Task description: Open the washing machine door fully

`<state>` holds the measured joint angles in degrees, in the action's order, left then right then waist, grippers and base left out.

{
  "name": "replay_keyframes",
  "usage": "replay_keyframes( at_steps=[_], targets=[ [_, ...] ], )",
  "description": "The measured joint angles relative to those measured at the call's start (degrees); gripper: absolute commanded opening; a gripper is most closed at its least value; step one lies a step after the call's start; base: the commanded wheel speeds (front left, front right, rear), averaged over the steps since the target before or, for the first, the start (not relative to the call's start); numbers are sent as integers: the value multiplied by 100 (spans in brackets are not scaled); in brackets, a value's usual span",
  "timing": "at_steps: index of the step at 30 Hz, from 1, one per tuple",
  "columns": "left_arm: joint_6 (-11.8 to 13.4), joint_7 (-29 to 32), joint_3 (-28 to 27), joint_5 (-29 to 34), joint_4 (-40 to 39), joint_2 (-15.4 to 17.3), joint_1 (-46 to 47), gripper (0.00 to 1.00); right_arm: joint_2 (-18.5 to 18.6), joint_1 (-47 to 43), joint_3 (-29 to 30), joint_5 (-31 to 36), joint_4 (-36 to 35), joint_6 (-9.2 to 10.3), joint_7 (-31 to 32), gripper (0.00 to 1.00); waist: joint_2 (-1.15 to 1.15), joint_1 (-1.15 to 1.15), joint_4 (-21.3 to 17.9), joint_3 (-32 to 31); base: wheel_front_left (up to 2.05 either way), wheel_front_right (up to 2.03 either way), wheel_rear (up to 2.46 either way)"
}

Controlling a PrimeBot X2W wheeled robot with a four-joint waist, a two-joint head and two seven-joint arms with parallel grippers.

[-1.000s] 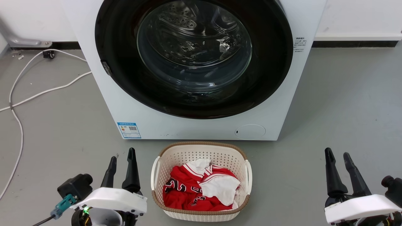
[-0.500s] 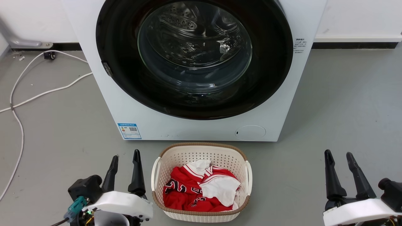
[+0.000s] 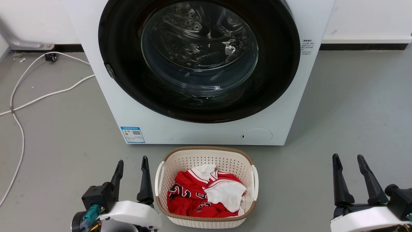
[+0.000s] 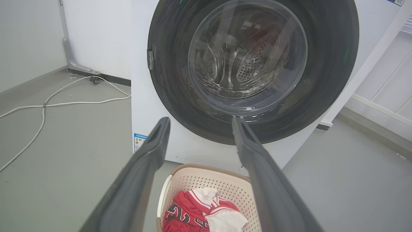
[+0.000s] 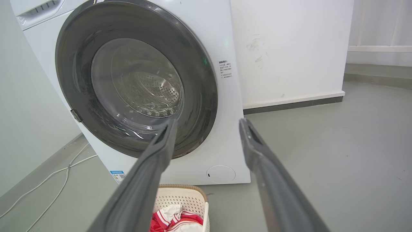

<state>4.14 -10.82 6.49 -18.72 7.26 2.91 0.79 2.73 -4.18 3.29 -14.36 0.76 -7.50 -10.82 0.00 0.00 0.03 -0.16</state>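
White washing machine (image 3: 193,132), head view: stands on the grey floor (image 3: 354,112) against a pale wall (image 3: 370,19), at the upper middle. Washing machine door (image 3: 276,64): glossy black rim, bulging clear glass, lying flush on the machine's front, closed; small grey catch (image 3: 109,70) on its left rim. Blue label (image 3: 132,134) low left on the front, round flap (image 3: 256,136) low right. Laundry basket (image 3: 206,149): white with a tan rim, on the floor just before the machine, holding red and white garments (image 3: 199,193). White cable (image 3: 19,129) loops over the floor at left. Left gripper (image 3: 132,161): lower left, just beside the basket, fingers spread, holding nothing. Right gripper (image 3: 347,157): lower right, well apart from the basket, fingers spread, holding nothing.

Left wrist view: two dark fingers parted, empty, tips set against the door's lower half; door closed; basket low between them.

Right wrist view: fingers parted, empty; machine at left, seen at an angle, door closed against its front; perforated drum visible through the glass; basket at the bottom edge.
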Motion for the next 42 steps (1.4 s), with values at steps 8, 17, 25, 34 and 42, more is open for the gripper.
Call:
replay_keyframes(
  at_steps=[8, 17, 25, 34, 42],
  targets=[
    [45, -98, 49, 400, 19, 0, -11, 100, 1, -60, 13, 260, -46, 0, -88, 100, 0, 0, -4, 5, 0, 0, 0],
    [99, -205, 101, 812, 40, 0, -19, 100, 1, -101, 22, 588, -104, 0, -196, 100, 0, 0, 11, 14, 0, 0, 0],
    [101, -293, 149, 1117, 59, 0, -47, 100, 2, -170, 38, 760, -127, 0, -292, 100, 0, 0, 25, -3, 0, 0, 0],
    [147, -388, 190, 1459, 92, -2, -71, 100, 3, -201, 13, 864, -132, 0, -380, 100, 0, 0, 26, -26, 0, 0, 0],
    [169, -409, 198, 1604, 140, -2, -88, 100, 3, -249, -7, 927, -88, 0, -427, 100, 0, 0, 28, -56, 0, 0, 0]
  ],
)
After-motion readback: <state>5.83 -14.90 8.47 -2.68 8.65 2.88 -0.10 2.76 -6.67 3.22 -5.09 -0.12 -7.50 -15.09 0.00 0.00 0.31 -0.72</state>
